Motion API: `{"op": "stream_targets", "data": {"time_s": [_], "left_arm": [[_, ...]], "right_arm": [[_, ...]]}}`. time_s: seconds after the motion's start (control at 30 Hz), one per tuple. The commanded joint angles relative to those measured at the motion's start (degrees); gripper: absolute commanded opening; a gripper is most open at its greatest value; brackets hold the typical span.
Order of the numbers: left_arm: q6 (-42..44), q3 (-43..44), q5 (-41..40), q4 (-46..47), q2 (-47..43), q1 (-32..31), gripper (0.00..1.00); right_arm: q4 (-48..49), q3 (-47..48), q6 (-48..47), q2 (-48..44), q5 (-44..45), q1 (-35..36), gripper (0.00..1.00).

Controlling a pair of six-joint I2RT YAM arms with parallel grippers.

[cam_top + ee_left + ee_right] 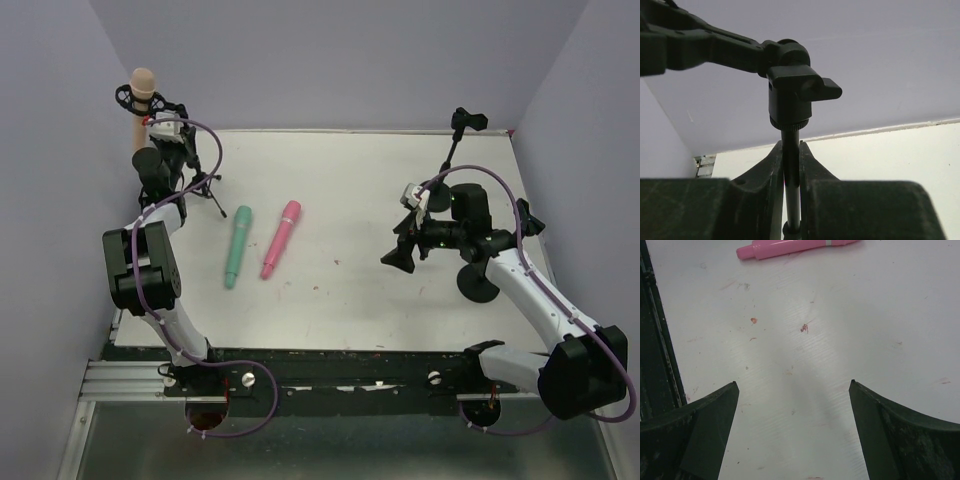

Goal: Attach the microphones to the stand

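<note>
A peach-beige microphone (pixel 141 95) stands clipped in the left tripod stand (pixel 200 183) at the far left. My left gripper (pixel 160 150) is shut on that stand's thin pole (pixel 791 165), just below its black clamp head (pixel 790 95). The teal-green microphone (pixel 237 246) and the pink microphone (pixel 281 238) lie side by side on the white table. The pink microphone's end shows at the top of the right wrist view (pixel 790 247). My right gripper (pixel 398 257) is open and empty, hovering above the table right of the pink microphone, its fingers (pixel 710 425) wide apart.
A second black stand (pixel 480 285) with a round base and an empty clip (pixel 467 122) stands at the right, by my right arm. The table's near edge has a black rail (pixel 340 370). Grey-lilac walls enclose the left, back and right.
</note>
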Motion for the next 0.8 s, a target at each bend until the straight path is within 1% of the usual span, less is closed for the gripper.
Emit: {"op": "stream_targets", "data": {"time_s": [0.0,0.07,0.23,0.4,0.5,0.57,0.67,0.7,0.77], "left_arm": [[-0.72,-1.89,1.34,7.98,-1.46,0.59,0.24],[-0.64,-3.03,1.69,7.98,-2.08,0.76,0.28],[-0.37,-5.58,2.74,8.24,-3.48,1.03,0.31],[0.5,-7.34,2.84,7.8,-5.24,1.03,0.43],[0.68,-8.83,2.84,7.54,-6.82,1.11,0.52],[0.42,-10.41,2.84,7.88,-8.14,1.11,0.6],[-0.63,-13.31,2.4,8.85,-10.07,1.2,0.73],[-0.9,-14.19,2.31,8.85,-11.04,1.2,0.76],[-1.86,-16.56,1.52,8.59,-13.41,1.29,0.87]], "right_arm": [[-1.28,1.7,-0.89,-0.23,-1.4,-0.35,1.0],[-1.28,1.7,-0.97,-0.4,-1.31,-0.35,1.0],[-1.19,1.52,-0.89,-1.11,-1.48,-0.52,1.0],[-1.19,1.43,-0.8,-1.72,-1.92,-0.78,1.0],[-1.11,1.34,-0.8,-2.07,-2.1,-0.87,1.0],[-1.1,1.26,-0.89,-2.25,-2.1,-0.87,1.0],[-1.02,1.08,-0.97,-2.86,-2.1,-0.87,1.0],[-1.02,1.08,-0.97,-3.04,-2.1,-0.87,1.0],[-0.93,0.99,-1.06,-3.3,-2.19,-0.87,1.0]]}}
